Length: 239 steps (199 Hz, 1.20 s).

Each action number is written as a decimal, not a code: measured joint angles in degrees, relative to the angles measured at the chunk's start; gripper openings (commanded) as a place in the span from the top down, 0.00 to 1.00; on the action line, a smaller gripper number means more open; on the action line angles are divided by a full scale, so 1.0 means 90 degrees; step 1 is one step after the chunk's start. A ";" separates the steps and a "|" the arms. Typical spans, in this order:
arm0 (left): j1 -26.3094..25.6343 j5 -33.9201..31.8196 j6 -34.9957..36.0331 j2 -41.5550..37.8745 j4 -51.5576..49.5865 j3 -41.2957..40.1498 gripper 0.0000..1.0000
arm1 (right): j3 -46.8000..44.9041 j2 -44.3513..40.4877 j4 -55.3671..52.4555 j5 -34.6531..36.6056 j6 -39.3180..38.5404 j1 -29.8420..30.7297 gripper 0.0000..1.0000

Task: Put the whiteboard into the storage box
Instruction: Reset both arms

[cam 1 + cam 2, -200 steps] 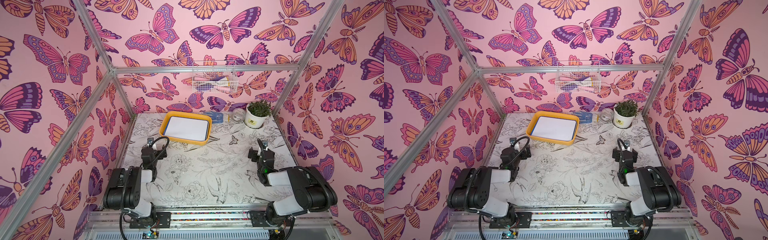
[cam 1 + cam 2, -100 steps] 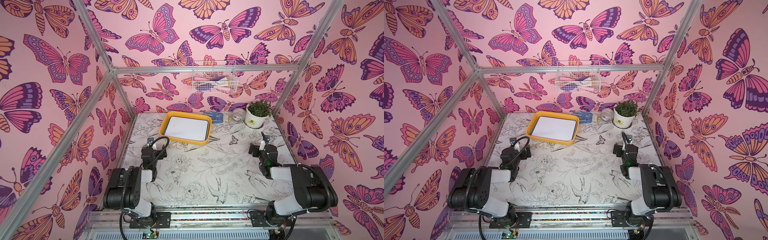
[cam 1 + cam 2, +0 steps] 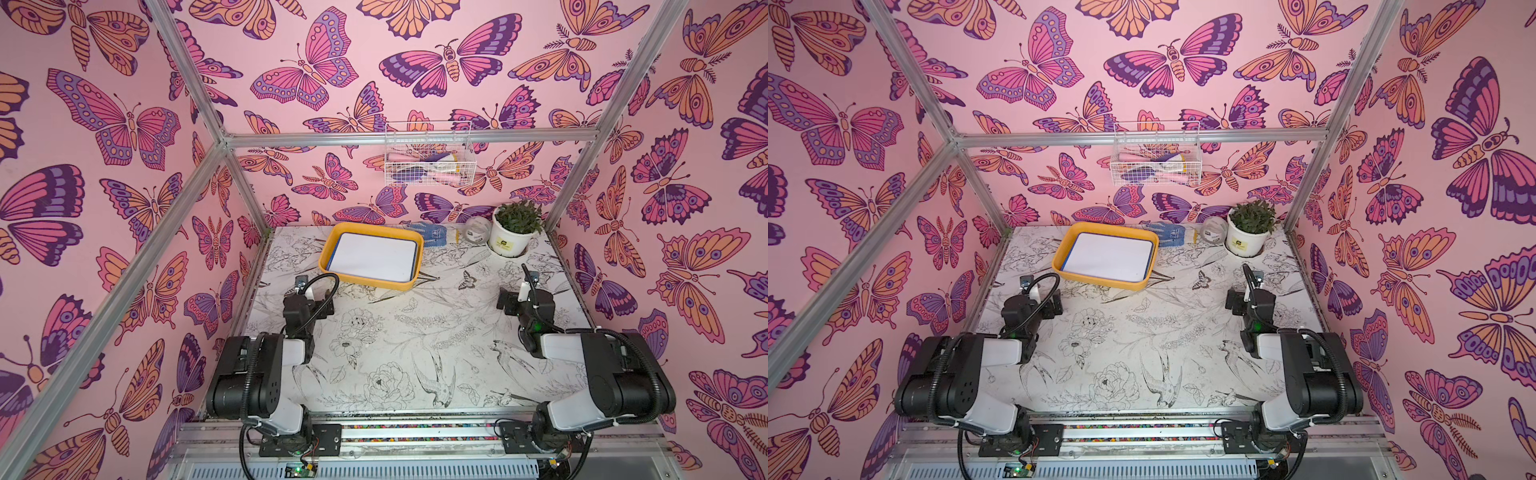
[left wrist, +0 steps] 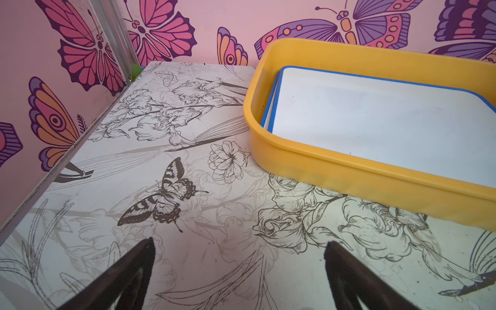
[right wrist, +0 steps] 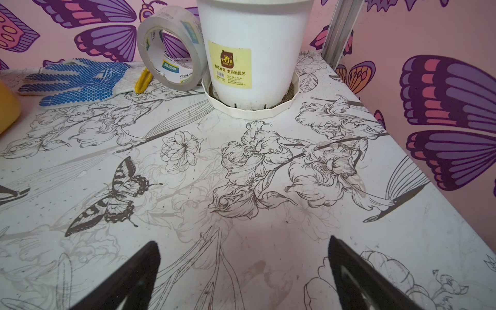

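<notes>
The storage box (image 3: 365, 281) (image 3: 1100, 281) (image 4: 349, 166) is a yellow-orange tray at the far left of the table. The whiteboard (image 3: 372, 262) (image 3: 1108, 257) (image 4: 375, 120), white with a blue frame, lies flat inside it, and a second blue edge shows beneath it. My left gripper (image 3: 313, 297) (image 3: 1040, 305) (image 4: 240, 244) hovers just in front of the box's near left corner, open and empty. My right gripper (image 3: 521, 301) (image 3: 1248, 301) (image 5: 243, 241) is open and empty over bare table at the right, facing the plant pot.
At the back right stand a white plant pot (image 3: 509, 239) (image 5: 255, 53) in a saucer, a tape roll (image 3: 477, 228) (image 5: 171, 48) and a blue-dotted glove (image 3: 430, 233) (image 5: 77, 80). A white wire basket (image 3: 428, 162) hangs on the back wall. Pink walls and aluminium posts close in the table.
The right arm has shifted a little toward the far side. The left arm, the box and the whiteboard have not moved.
</notes>
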 measured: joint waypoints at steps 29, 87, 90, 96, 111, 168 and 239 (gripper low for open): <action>-0.0012 -0.0005 0.0000 0.0000 -0.0002 0.0000 0.00 | 0.0000 0.0000 0.0000 -0.0002 -0.0002 0.0000 0.01; -0.0141 -0.0146 0.0068 0.0000 0.0000 0.0000 0.00 | 0.0000 0.0000 0.0002 -0.0022 -0.0002 0.0000 0.01; -0.0141 -0.0151 0.0070 0.0000 0.0000 0.0000 0.00 | 0.0000 0.0000 0.0000 -0.0024 0.0000 0.0000 0.01; -0.0141 -0.0151 0.0068 0.0000 -0.0002 0.0000 0.00 | 0.0000 0.0000 0.0002 -0.0024 0.0000 0.0000 0.01; -0.0141 -0.0153 0.0070 0.0000 0.0000 0.0000 0.01 | 0.0000 0.0000 0.0002 -0.0022 0.0000 0.0000 0.01; -0.0141 -0.0153 0.0092 0.0000 0.0000 0.0000 0.00 | -0.0199 -0.0034 0.0328 -0.0024 0.0000 0.0000 0.01; -0.0141 -0.0172 0.0095 0.0000 0.0000 0.0000 0.00 | -0.0279 -0.0097 0.0595 0.0347 0.0136 0.0019 0.00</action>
